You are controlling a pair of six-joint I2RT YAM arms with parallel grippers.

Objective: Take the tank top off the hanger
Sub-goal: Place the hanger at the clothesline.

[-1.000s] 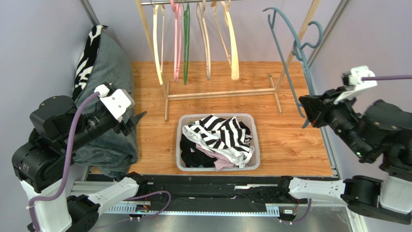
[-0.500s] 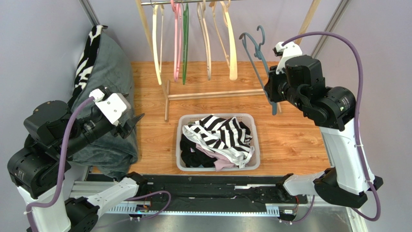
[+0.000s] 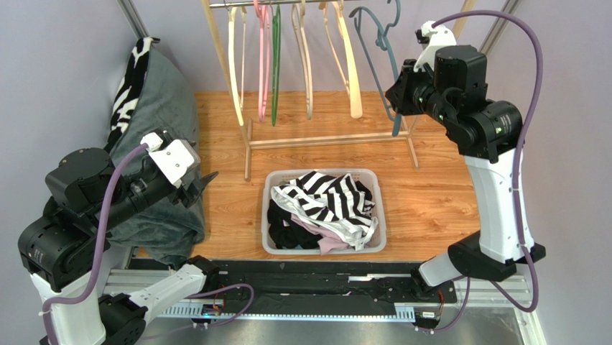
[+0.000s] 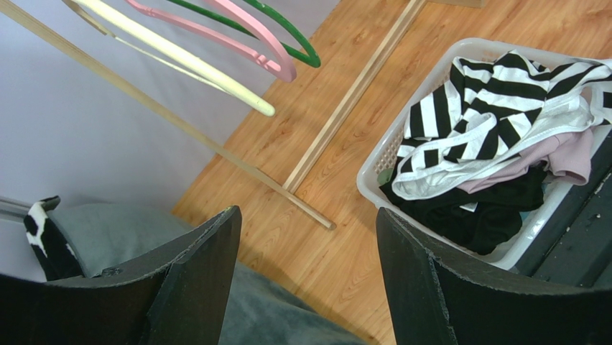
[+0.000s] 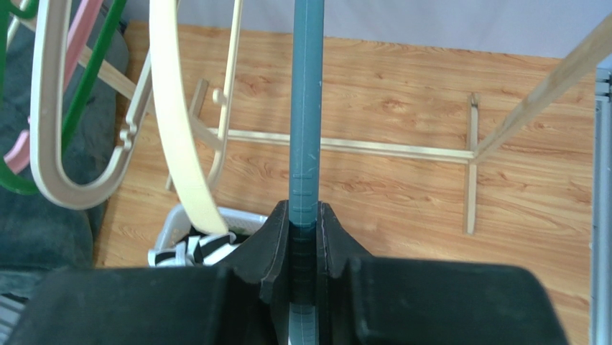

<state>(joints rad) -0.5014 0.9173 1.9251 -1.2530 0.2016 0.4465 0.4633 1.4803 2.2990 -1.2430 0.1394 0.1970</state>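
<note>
A bare teal hanger (image 3: 396,123) hangs upright in my right gripper (image 3: 397,92), high at the rack's right end, its hook close to the top rail. In the right wrist view the jaws are shut on the hanger's bar (image 5: 305,108), and the gripper (image 5: 304,223) holds it firmly. A black-and-white striped top (image 3: 327,198) lies on the clothes pile in the white basket (image 3: 323,172); it also shows in the left wrist view (image 4: 495,100). My left gripper (image 3: 201,183) is open and empty over the grey cushion's edge, left of the basket, with its jaws (image 4: 309,215) wide apart.
The wooden rack (image 3: 330,139) carries several empty hangers (image 3: 305,65) in cream, pink and green. A grey cushion (image 3: 161,100) with a zebra-print cloth (image 3: 129,79) leans at the left wall. The basket rim (image 4: 373,165) is just right of my left gripper.
My right arm has swung the teal hanger from the far right up and leftward to the rack's top rail. My left gripper has stayed nearly still and open.
</note>
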